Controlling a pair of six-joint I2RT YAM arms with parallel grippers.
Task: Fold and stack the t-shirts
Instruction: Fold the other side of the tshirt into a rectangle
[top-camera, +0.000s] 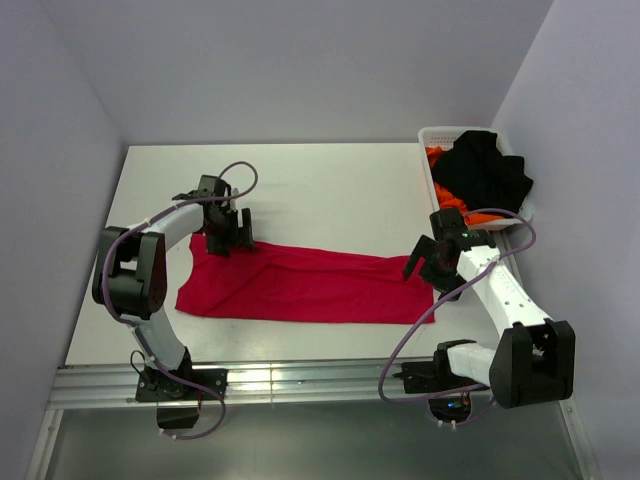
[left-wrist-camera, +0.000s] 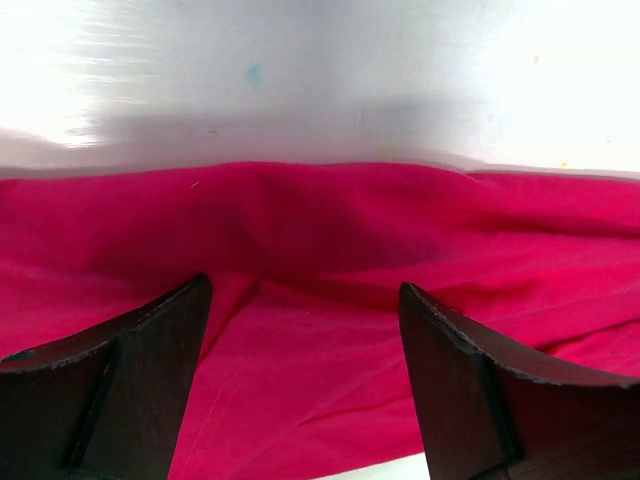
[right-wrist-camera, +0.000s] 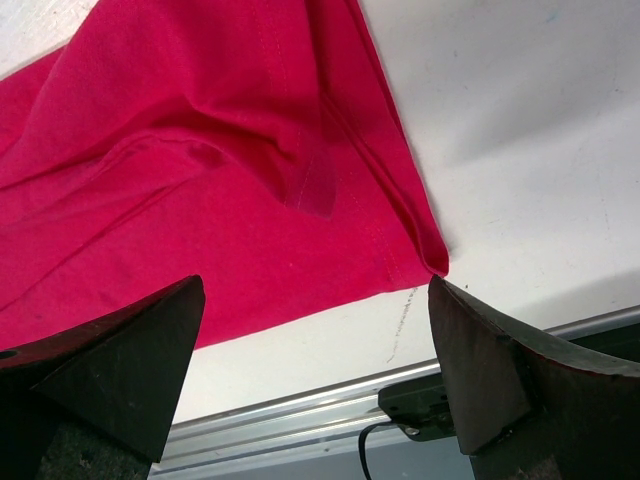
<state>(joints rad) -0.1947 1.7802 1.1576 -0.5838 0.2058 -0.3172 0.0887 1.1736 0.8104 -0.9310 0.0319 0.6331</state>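
A crimson-red t-shirt (top-camera: 300, 285) lies folded into a long band across the front half of the white table (top-camera: 330, 190). My left gripper (top-camera: 228, 238) is open just above its far left edge; in the left wrist view the red cloth (left-wrist-camera: 330, 330) fills the space between the fingers (left-wrist-camera: 150, 370). My right gripper (top-camera: 425, 268) is open over the shirt's right end; in the right wrist view the shirt's hem corner (right-wrist-camera: 420, 240) lies between the fingers (right-wrist-camera: 490, 370). A black t-shirt (top-camera: 485, 170) and an orange t-shirt (top-camera: 447, 195) sit in the basket.
A white lattice basket (top-camera: 440, 135) stands at the table's far right. The metal rail (top-camera: 300, 380) runs along the table's near edge. Grey walls close in the left, back and right sides.
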